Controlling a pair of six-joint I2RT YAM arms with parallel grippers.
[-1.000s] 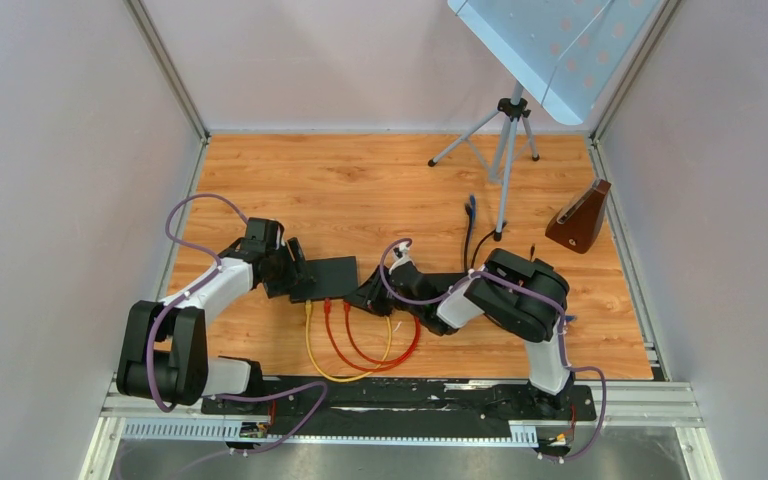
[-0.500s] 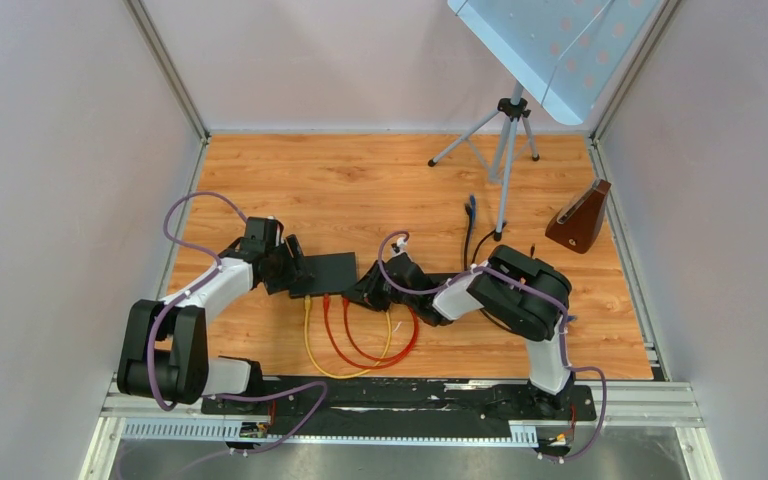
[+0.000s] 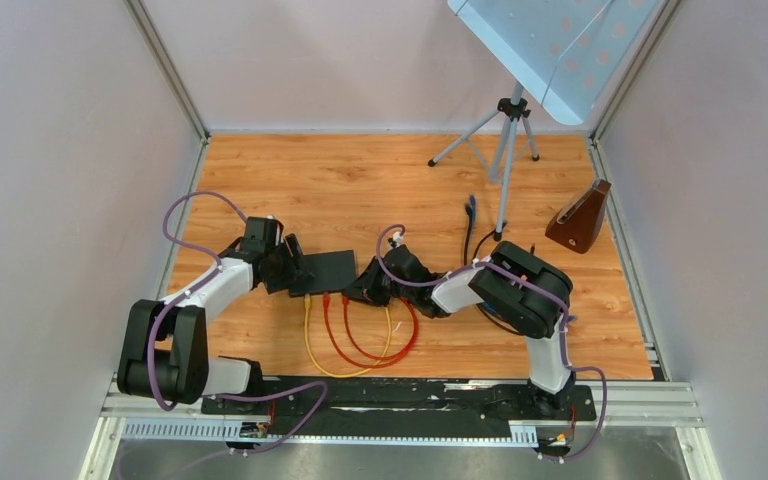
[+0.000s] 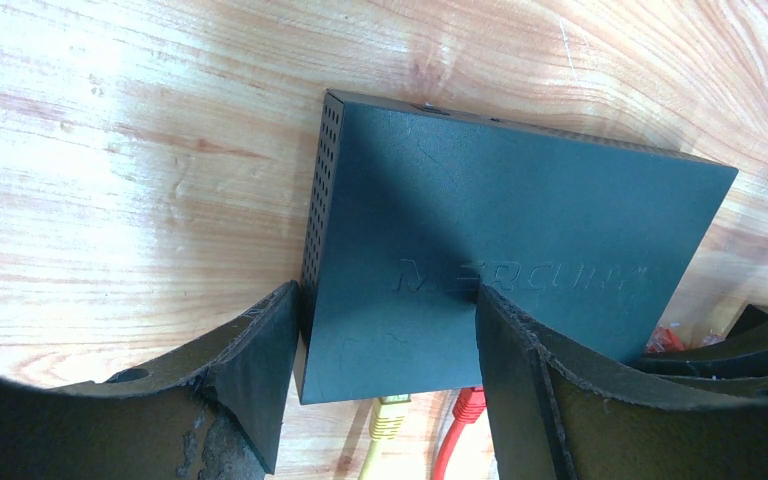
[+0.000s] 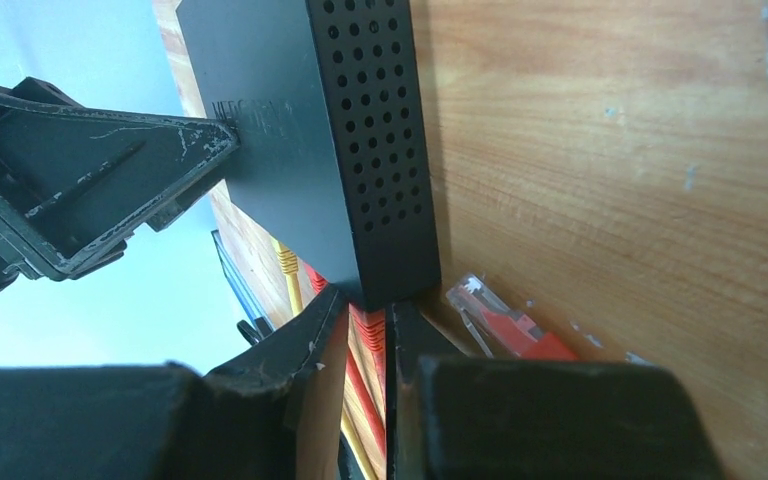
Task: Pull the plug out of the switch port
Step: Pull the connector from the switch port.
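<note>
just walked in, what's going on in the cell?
Left fingers clamp a corner of the switch to steady it. Right fingers pinch a red plug at the switch's port side; it isn't out yet. A loose plug, also red, lies on the table beside it, and a yellow plug sits at the ports too.

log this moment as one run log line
phase: grasp | left end effector: bracing switch | right end effector: pinching red plug at port | plug: apparently not yet out
</note>
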